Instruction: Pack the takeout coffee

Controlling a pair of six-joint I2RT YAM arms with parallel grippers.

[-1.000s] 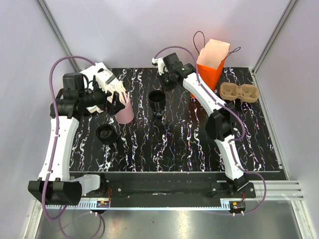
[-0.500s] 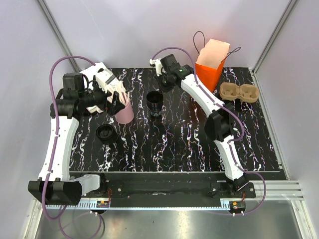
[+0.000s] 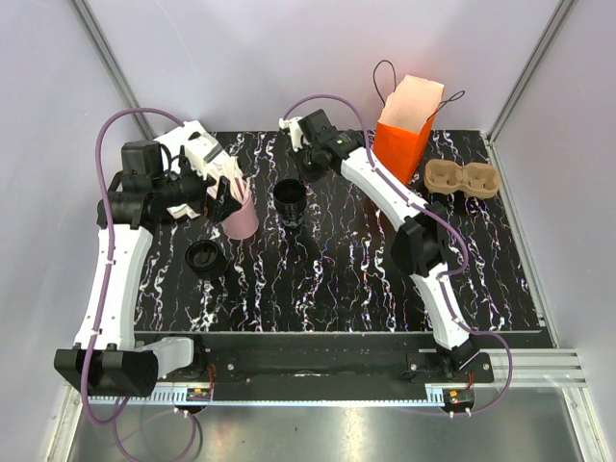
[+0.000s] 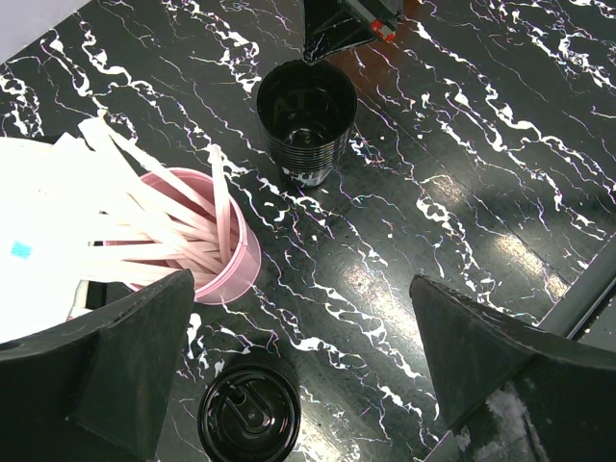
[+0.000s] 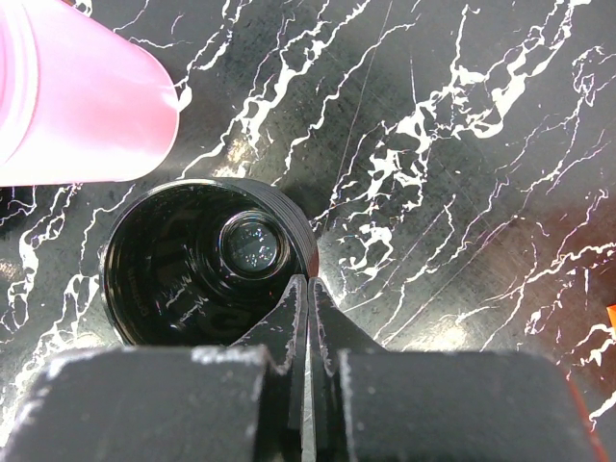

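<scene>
**A:** So where's the takeout coffee (image 3: 205,258) at? Nothing seems to be picked up.

**B:** It's parked on the near-left part of the table (image 3: 366,279), lid on. It's just in front of the pink cup (image 3: 241,217) of sticks and well apart from the orange bag (image 3: 409,130) at the far right. The left gripper (image 4: 300,287) is hung over that patch with its jaws spread as wide as they go and nothing between them (the coffee is seen right at the bottom of its wrist view). A drop onto the lidded cup is probably being lined up.

**A:** And the right gripper (image 5: 305,298)?

**B:** Pinched fully together, empty. Its tips are set at the rim of the lidless black cup (image 5: 207,255) mid-table. Whether the rim is actually touched can't be told from that angle. Closed tips are handy for nudging, so the twin is likely meant to be pushed clear of the route to the bag.
</scene>
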